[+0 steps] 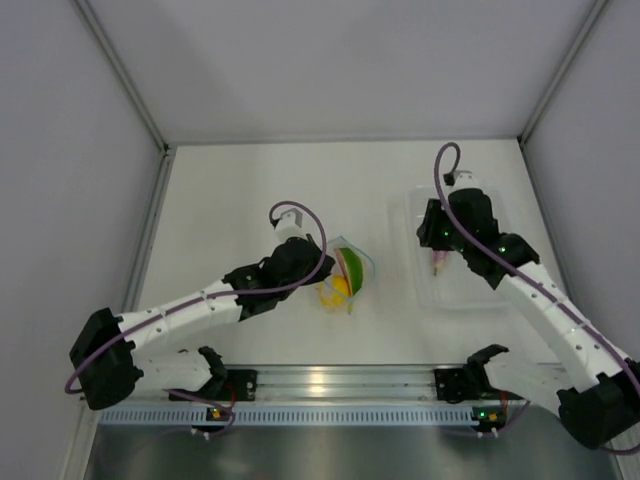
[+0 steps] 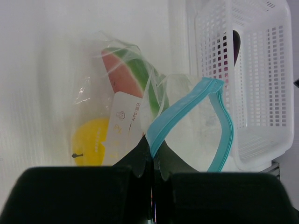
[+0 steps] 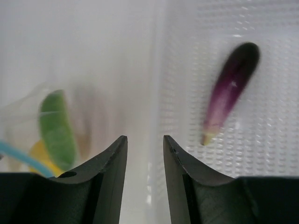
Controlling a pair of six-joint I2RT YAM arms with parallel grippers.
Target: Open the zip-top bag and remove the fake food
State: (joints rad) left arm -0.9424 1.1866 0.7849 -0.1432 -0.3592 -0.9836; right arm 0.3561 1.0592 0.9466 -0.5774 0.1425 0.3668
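Now, left gripper pinching zip-top bag, right gripper parted, eggplant in basket beside.

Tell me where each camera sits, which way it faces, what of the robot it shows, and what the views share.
Top external: above, behind the arms, looking down on the table; both arms and bases show.
Left wrist: behind the left gripper, shut on the zip-top bag, facing the tub.
Right wrist: above the open right gripper, looking down at the eggplant in the tub.
Shared: all three show the zip-top bag.
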